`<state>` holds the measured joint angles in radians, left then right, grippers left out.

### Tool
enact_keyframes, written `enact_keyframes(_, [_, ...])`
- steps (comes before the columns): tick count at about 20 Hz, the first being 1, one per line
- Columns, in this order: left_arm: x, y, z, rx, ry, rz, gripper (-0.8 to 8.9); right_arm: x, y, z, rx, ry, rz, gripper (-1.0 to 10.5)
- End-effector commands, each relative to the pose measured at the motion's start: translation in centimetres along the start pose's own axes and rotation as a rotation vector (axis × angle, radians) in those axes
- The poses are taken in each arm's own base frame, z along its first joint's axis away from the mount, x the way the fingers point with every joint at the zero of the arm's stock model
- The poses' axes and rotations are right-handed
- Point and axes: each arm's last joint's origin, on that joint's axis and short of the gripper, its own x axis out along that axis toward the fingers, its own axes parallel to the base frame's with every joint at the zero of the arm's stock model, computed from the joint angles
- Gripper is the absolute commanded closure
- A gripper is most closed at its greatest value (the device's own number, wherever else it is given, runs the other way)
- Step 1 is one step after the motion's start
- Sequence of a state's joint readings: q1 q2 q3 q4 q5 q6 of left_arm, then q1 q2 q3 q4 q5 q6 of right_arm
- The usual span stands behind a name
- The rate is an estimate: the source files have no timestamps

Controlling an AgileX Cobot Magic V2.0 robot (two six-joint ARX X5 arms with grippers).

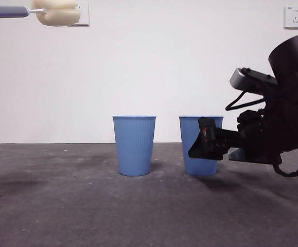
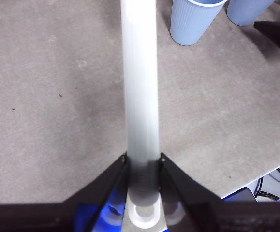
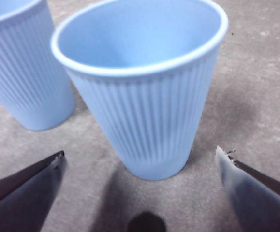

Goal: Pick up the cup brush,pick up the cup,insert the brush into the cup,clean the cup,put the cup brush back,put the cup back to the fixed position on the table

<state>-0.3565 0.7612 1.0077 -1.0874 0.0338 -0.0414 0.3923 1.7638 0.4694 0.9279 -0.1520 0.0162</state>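
The cup brush hangs high at the upper left of the front view, its cream sponge head (image 1: 58,13) pointing right and level. My left gripper (image 2: 142,160) is shut on the brush's pale handle (image 2: 140,87), well above the table (image 2: 48,96). Two blue ribbed cups stand upright side by side. My right gripper (image 3: 140,154) is open and low by the table, its jaws on either side of the right-hand cup (image 3: 144,106) without touching it. In the front view the right gripper (image 1: 204,140) covers part of that cup (image 1: 192,149).
The other blue cup (image 1: 134,145) stands a short gap to the left of the flanked one and shows beside it in the right wrist view (image 3: 19,72). Both cups (image 2: 195,19) lie far ahead of the left gripper. A white wall rises behind the table.
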Motion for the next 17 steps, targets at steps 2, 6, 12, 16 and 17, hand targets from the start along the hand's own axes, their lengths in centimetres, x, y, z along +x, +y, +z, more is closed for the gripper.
enact_keyframes(2, [0.1, 0.0, 0.0, 0.015, -0.010, -0.002, 8.22, 1.2, -0.2, -0.2, 0.014, 0.003, -0.005, 3.5])
enact_keyframes(6, [0.1, 0.0, 0.0, 0.016, -0.009, -0.002, 8.22, 2.2, -0.2, 0.1, 0.007, -0.038, -0.019, 3.6])
enact_keyframes(12, [0.5, 0.0, 0.2, 0.026, 0.010, -0.001, 8.22, 2.6, -0.3, 0.6, -0.003, -0.065, -0.029, 4.2])
enact_keyframes(16, [0.6, 0.0, 0.4, 0.030, 0.008, -0.002, 8.22, 3.1, -0.3, 0.3, 0.000, -0.050, -0.029, 5.1])
enact_keyframes(17, [0.6, 0.0, 0.4, 0.030, 0.006, -0.002, 8.22, 3.2, -0.3, 0.3, 0.002, -0.044, -0.030, 5.2])
